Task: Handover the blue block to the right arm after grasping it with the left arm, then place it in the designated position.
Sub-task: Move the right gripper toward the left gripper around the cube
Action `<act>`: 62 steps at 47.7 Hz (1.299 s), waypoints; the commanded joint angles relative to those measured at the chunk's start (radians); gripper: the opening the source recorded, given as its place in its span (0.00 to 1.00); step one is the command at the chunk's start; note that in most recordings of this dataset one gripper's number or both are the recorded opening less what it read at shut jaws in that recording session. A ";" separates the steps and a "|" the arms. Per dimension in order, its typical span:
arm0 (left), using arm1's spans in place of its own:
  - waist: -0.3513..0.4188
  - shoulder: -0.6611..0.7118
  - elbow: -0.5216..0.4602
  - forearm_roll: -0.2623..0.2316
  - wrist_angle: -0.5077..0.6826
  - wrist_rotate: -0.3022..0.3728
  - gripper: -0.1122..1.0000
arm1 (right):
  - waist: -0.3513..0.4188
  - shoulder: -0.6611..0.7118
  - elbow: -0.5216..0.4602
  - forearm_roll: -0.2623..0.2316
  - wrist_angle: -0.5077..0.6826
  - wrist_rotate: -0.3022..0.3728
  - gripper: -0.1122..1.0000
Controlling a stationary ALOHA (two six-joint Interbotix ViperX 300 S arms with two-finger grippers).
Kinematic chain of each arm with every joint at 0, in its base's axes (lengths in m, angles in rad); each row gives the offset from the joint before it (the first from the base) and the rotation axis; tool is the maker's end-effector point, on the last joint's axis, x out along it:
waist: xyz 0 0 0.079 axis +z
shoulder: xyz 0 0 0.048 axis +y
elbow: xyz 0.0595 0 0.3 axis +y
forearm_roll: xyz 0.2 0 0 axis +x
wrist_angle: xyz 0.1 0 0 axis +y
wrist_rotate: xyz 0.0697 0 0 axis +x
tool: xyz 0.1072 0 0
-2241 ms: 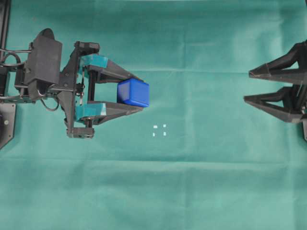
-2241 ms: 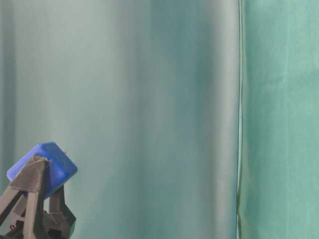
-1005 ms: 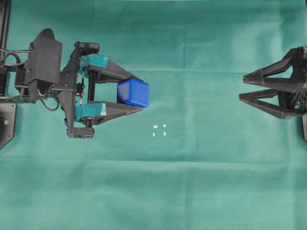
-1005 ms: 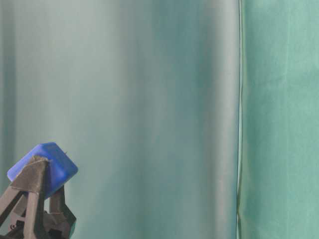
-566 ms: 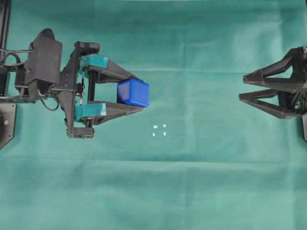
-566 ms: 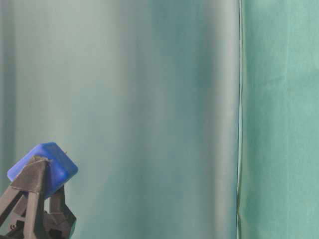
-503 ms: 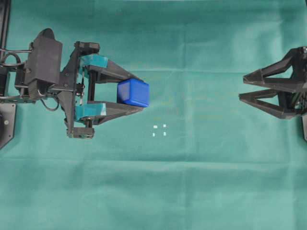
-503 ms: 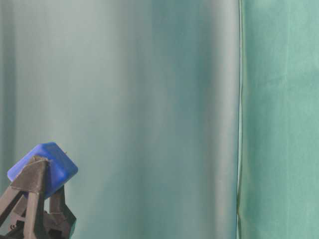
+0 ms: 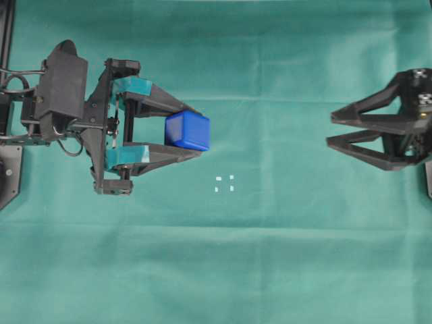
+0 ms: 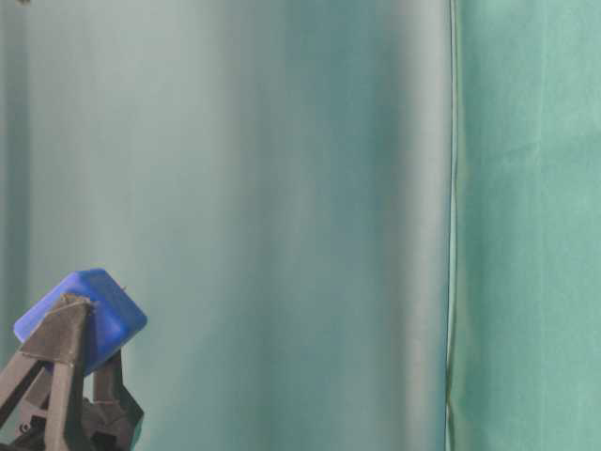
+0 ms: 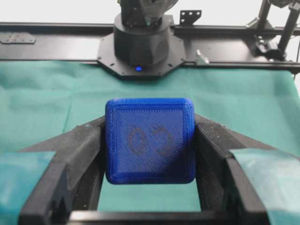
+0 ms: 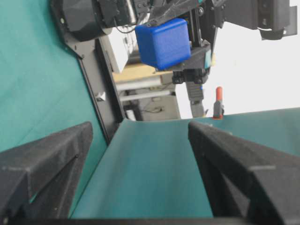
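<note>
The blue block (image 9: pixel 185 129) is a small cube with rounded edges, held off the green cloth between the teal-taped fingers of my left gripper (image 9: pixel 197 132), which is shut on it. The left wrist view shows the blue block (image 11: pixel 150 140) squarely between both jaws with a faint embossed mark facing the camera. Seen from table level, the blue block (image 10: pixel 94 315) sits tilted on top of the left fingers (image 10: pixel 58 343). My right gripper (image 9: pixel 330 128) is open and holds nothing, far to the right, pointing at the block (image 12: pixel 164 42). The designated position (image 9: pixel 224 183) lies on the cloth below and right of the block.
Green cloth (image 9: pixel 270 270) covers the table. A black frame rail (image 9: pixel 7 40) runs down the left edge. The right arm's round black base (image 11: pixel 140 47) stands at the far end of the cloth. A green curtain (image 10: pixel 282 188) hangs behind.
My right gripper has shifted a little left toward the middle and turned slightly. The left gripper and the block have stayed still.
</note>
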 commanded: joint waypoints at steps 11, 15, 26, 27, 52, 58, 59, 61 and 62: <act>-0.002 -0.008 -0.015 0.000 -0.002 0.000 0.52 | -0.002 0.146 -0.149 -0.002 -0.012 -0.003 0.91; -0.002 -0.008 -0.015 0.000 0.000 0.000 0.52 | -0.002 0.192 -0.186 -0.002 -0.020 -0.005 0.91; -0.002 -0.009 -0.015 -0.002 0.005 0.000 0.52 | -0.003 0.336 -0.307 -0.009 -0.023 -0.006 0.91; -0.002 -0.009 -0.015 -0.002 0.005 0.000 0.52 | -0.002 0.347 -0.318 -0.009 -0.021 -0.008 0.91; -0.002 -0.011 -0.015 -0.002 0.014 0.000 0.52 | -0.002 0.595 -0.561 -0.015 -0.023 -0.063 0.91; -0.002 -0.011 -0.015 -0.002 0.015 0.000 0.52 | -0.002 0.623 -0.591 -0.015 -0.023 -0.063 0.91; -0.002 -0.011 -0.015 0.000 0.015 0.000 0.52 | -0.002 0.626 -0.594 -0.015 -0.021 -0.063 0.91; -0.002 -0.011 -0.015 0.000 0.017 0.000 0.52 | -0.002 0.630 -0.595 -0.015 -0.020 -0.063 0.91; -0.002 -0.011 -0.015 -0.002 0.018 0.000 0.52 | -0.002 0.630 -0.595 -0.015 -0.020 -0.063 0.91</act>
